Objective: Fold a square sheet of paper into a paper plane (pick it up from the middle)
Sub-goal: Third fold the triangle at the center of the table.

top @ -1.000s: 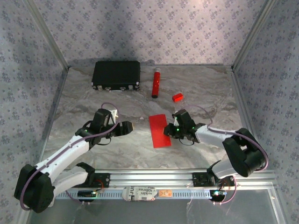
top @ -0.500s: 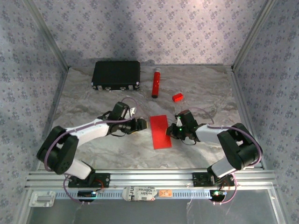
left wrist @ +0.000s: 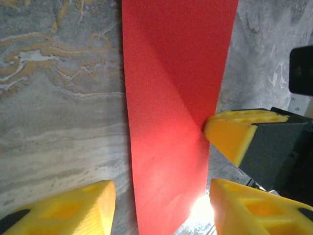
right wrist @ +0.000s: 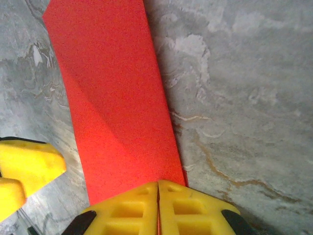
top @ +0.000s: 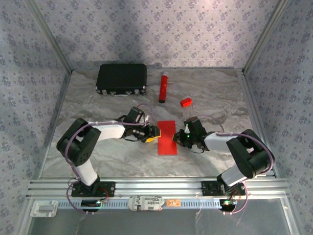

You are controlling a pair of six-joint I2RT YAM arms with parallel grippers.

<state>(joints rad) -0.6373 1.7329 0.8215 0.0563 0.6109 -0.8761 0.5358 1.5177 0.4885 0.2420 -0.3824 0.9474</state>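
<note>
Surface: one grey marbled table, closed in by patterned walls on three sides.
Landmark: one black case, lying flat at the back left of the table.
Tube: one red tube, just right of the black case.
Block: one small red block, right of the black case, beyond the tube and a little nearer the arms.
Task item: one sheet of paper, bright red, lying flat as a narrow strip. It sits in front of the black case and to its right, well apart from it. Both wrist views show one diagonal crease across it.
Grippers: two, both in front of the black case and to its right, one on each long side of the sheet.
Left gripper: two yellow fingers stand apart, one on each side of the strip's end. Neither is seen gripping the paper.
Right gripper: two yellow fingers pressed together, tips at the sheet's edge. Whether any paper is pinched between them cannot be told.
</note>
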